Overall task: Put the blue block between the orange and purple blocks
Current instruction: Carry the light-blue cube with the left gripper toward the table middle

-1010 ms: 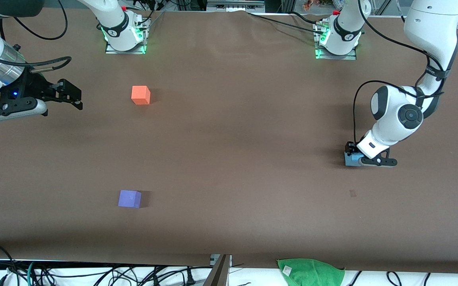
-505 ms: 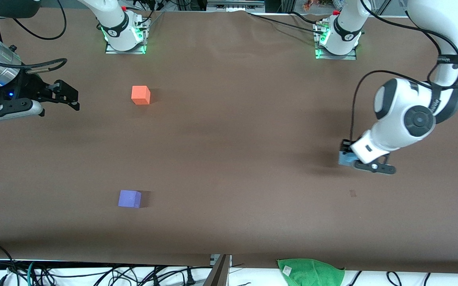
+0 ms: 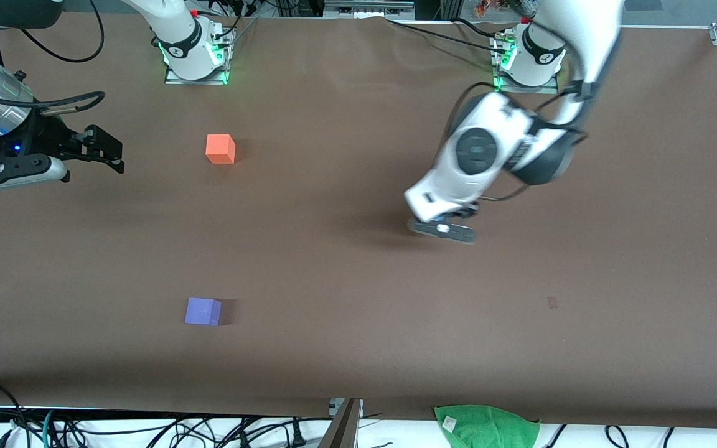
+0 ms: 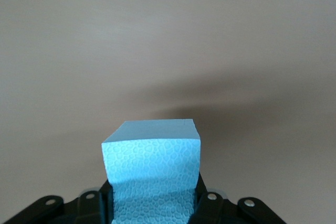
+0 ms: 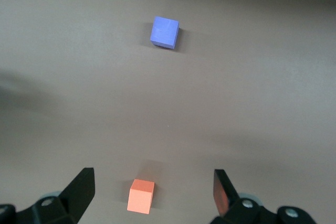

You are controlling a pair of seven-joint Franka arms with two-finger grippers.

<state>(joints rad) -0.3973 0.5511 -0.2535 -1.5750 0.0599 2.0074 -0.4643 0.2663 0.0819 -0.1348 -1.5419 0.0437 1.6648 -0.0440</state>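
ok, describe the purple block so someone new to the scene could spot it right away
On the brown table, look toward the right arm's end. Two cubes sit there; the purple block is the one nearer the front camera, with the orange block farther from it. It is violet-purple, darker than the blue block held in the left gripper.

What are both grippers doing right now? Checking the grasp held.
Left gripper: shut on the blue block.
Right gripper: open, empty, waiting.

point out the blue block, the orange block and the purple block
blue block (image 4: 152, 153), left wrist view, on its textured side face
orange block (image 3: 220, 149), front view, middle of the cube
purple block (image 3: 202, 311), front view, middle of the cube
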